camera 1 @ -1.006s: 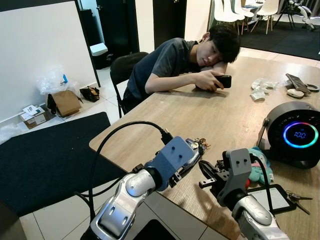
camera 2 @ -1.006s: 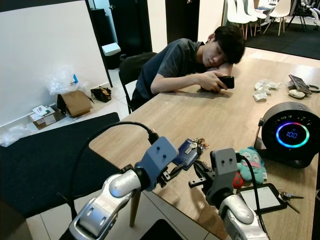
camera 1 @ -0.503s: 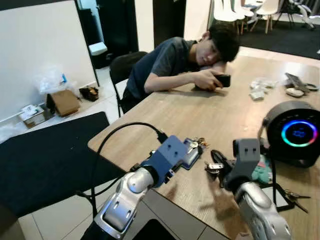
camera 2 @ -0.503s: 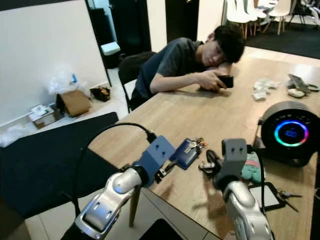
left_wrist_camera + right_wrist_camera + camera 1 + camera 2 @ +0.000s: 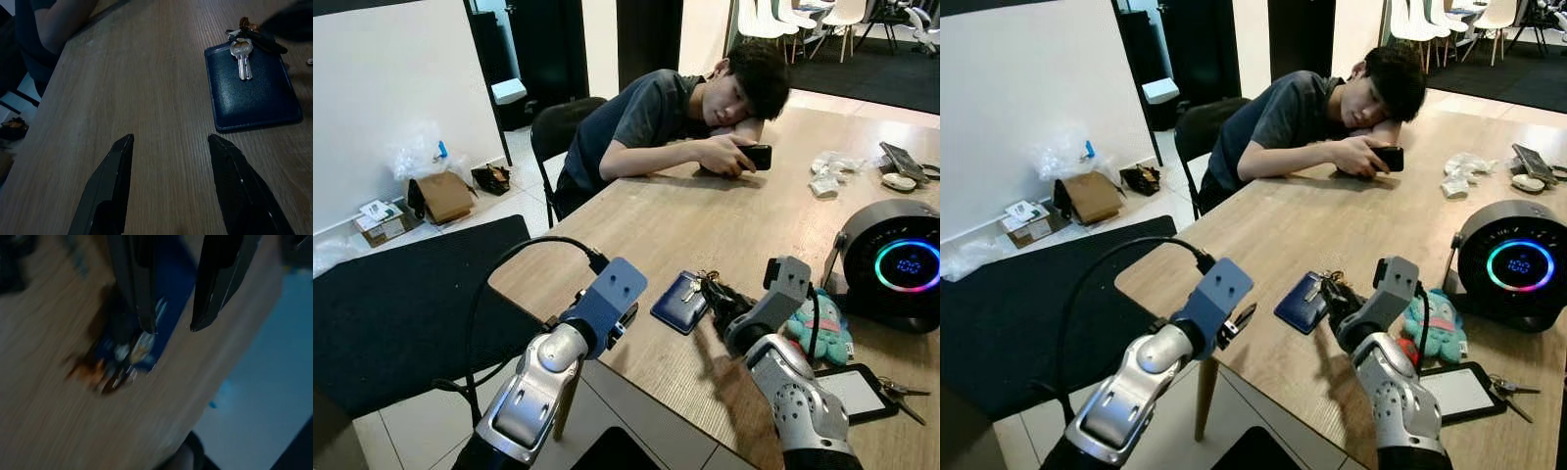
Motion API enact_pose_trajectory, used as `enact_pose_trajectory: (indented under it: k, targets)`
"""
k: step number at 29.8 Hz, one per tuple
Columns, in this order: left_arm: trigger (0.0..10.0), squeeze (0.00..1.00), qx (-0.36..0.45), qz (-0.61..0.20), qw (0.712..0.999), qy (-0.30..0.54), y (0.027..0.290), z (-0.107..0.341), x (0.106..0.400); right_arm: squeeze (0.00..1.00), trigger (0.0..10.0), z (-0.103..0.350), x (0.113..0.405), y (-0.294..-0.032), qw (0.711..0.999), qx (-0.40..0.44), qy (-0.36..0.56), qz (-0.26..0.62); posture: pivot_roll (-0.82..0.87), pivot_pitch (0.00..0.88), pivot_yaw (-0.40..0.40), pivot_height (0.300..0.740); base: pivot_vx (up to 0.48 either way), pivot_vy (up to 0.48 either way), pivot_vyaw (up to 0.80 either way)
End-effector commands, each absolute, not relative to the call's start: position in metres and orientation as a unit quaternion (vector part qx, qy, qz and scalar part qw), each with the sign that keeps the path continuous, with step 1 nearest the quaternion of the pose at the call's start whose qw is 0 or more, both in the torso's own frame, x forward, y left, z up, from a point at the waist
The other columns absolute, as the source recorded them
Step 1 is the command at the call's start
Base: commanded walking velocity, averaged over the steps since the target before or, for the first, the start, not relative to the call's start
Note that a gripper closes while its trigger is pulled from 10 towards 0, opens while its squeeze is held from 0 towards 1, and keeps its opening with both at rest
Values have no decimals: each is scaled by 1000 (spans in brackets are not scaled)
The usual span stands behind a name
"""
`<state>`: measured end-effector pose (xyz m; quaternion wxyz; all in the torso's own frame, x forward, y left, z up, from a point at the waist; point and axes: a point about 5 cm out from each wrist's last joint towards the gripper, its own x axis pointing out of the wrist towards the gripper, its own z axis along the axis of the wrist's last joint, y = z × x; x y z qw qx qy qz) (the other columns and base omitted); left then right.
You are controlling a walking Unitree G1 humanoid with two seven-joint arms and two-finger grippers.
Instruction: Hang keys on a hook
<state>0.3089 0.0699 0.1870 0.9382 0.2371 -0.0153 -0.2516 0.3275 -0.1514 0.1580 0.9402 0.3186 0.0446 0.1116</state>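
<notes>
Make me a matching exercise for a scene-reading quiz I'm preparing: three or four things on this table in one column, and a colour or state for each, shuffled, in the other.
Column 1:
1. card holder
2. round speaker
3. plush toy
4. left pincer

Column 2:
A. teal, beside the speaker
B. open, above bare wood
C. dark blue, flat, a silver key on it
D. dark, with a glowing ring display

Pairs: 1-C, 2-D, 3-A, 4-B
</notes>
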Motion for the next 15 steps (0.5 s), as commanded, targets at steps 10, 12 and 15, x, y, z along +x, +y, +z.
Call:
enact_pose_trajectory:
  k: [10, 12, 15]
  targets:
    - [10000, 0, 243, -251, 937, -3, 72, 181, 309, 0, 10000, 150, 303, -170, 936, 347, 55, 25, 38, 163, 60, 740, 0, 0, 0]
    - [10000, 0, 244, -253, 936, -3, 71, 181, 309, 0, 10000, 148, 303, -176, 931, 359, 58, 5, 33, 163, 68, 740, 0, 0, 0]
    - [10000, 0, 244, -254, 936, -4, 70, 181, 310, 0, 10000, 145, 308, -182, 926, 372, 61, -3, 37, 162, 75, 740, 0, 0, 0]
